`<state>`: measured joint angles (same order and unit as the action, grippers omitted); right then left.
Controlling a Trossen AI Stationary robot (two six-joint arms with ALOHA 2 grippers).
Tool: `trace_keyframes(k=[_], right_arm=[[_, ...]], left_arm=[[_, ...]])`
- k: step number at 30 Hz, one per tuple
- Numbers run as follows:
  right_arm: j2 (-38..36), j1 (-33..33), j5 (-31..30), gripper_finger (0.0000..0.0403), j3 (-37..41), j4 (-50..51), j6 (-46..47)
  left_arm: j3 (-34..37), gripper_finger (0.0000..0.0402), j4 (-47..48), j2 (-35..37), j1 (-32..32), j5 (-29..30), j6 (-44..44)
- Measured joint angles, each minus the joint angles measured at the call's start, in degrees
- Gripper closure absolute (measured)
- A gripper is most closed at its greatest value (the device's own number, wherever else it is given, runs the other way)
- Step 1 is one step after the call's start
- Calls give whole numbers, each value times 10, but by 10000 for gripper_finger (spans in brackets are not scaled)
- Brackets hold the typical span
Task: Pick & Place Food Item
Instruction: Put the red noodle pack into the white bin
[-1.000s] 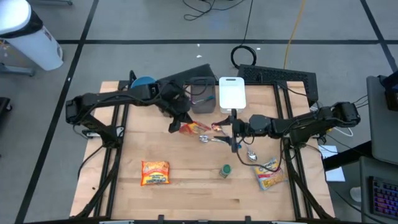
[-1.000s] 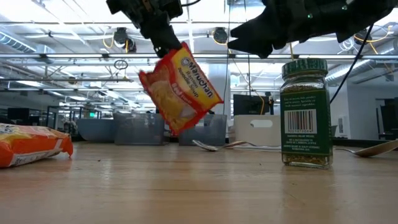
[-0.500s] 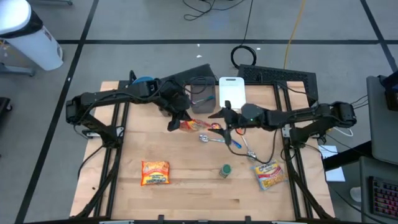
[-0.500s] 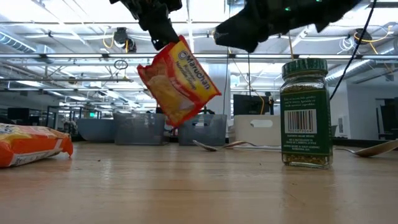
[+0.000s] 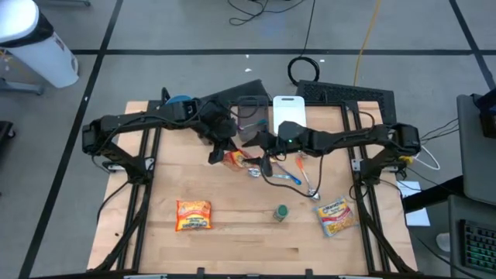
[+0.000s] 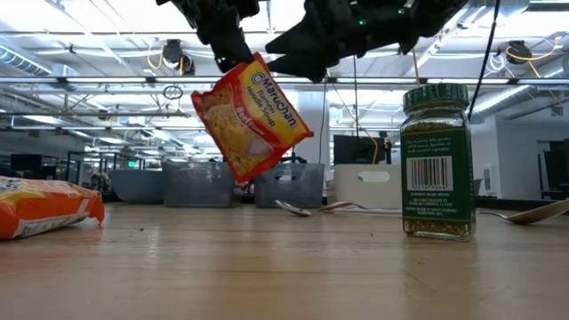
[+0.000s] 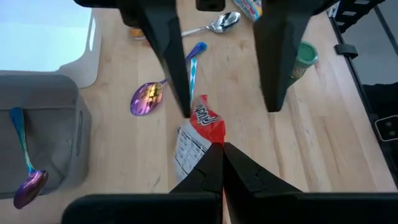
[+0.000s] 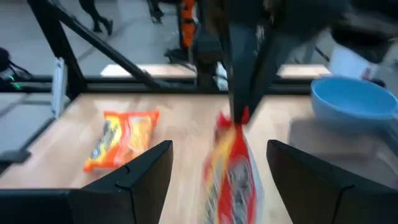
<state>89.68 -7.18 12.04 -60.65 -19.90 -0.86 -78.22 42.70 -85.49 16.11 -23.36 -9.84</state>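
Left hand: pinches noodle pack, hanging clear of bench | Right hand: fingers spread wide, empty, just at pack's 3 o'clock | Jar: pack's 5 o'clock, well apart

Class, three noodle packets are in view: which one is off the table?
The red-and-yellow packet pinched at its top by the left gripper hangs in the air; the other two packets lie flat on the table.
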Motion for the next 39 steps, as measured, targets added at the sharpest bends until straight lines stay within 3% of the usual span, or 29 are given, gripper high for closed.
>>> trace_keyframes(k=[17,39], right_arm=[[44,0,3,157,-28,-13,17],[43,-11,1,351,-28,-13,17]], left_arm=[[0,401,6,0,-4,20,-10],[0,401,4,0,-5,19,-10]])
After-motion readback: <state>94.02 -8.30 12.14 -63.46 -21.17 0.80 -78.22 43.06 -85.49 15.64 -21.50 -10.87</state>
